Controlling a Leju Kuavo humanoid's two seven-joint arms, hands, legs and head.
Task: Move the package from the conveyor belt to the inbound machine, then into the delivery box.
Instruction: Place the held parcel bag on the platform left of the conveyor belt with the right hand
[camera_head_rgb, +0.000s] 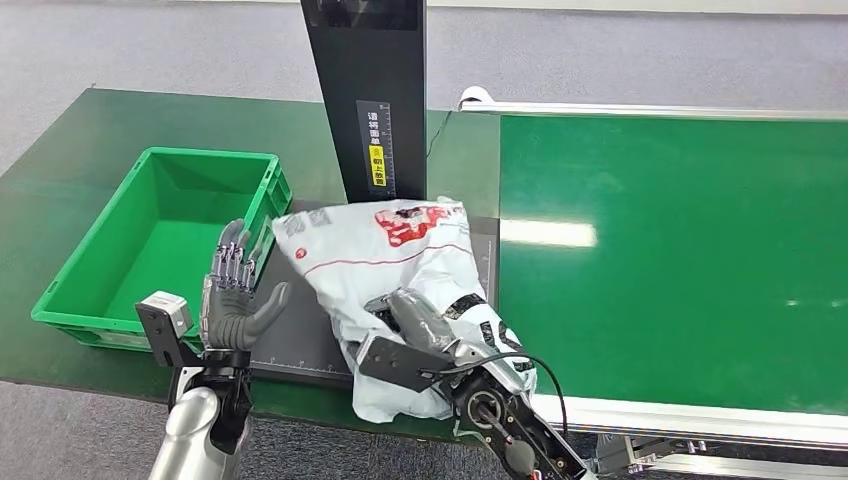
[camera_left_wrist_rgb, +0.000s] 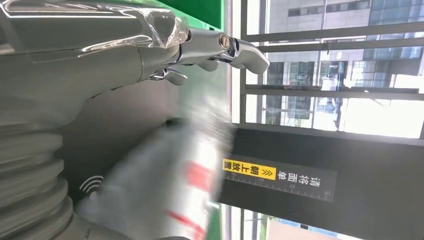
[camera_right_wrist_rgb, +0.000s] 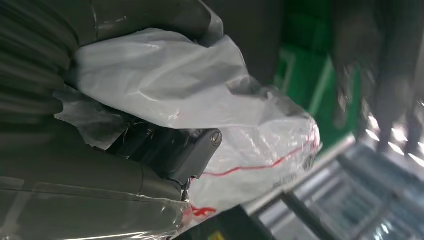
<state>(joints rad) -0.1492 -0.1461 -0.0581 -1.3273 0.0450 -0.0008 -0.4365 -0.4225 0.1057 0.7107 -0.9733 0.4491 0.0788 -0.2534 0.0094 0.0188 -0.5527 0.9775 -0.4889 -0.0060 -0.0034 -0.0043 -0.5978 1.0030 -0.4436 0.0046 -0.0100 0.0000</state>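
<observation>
From the head view, your right robot hand (camera_head_rgb: 415, 318) is closed on the near end of the package (camera_head_rgb: 375, 245), a white plastic mailer with red print that is held above the dark plate of the inbound machine (camera_head_rgb: 368, 90), at about 12 o'clock from your body. It looks soft, light and slack, and the film is probably slippery, so take a bunched fold, not a flat face; expect it to sag and swing. Your left robot hand (camera_head_rgb: 235, 290) stands empty at 10 o'clock, fingers apart and upright, just beside the package's left edge. The green box (camera_head_rgb: 75, 290) sits further out at 10 o'clock and holds nothing that you can see. The belt (camera_head_rgb: 680, 240) runs off at 2 o'clock. In the left wrist view, the left robot hand (camera_left_wrist_rgb: 150, 55) holds nothing and the package (camera_left_wrist_rgb: 165, 185) is blurred. In the right wrist view, the right robot hand (camera_right_wrist_rgb: 165, 150) has crumpled film gathered under its fingers, with the package (camera_right_wrist_rgb: 165, 75) bulging loose beyond them.
</observation>
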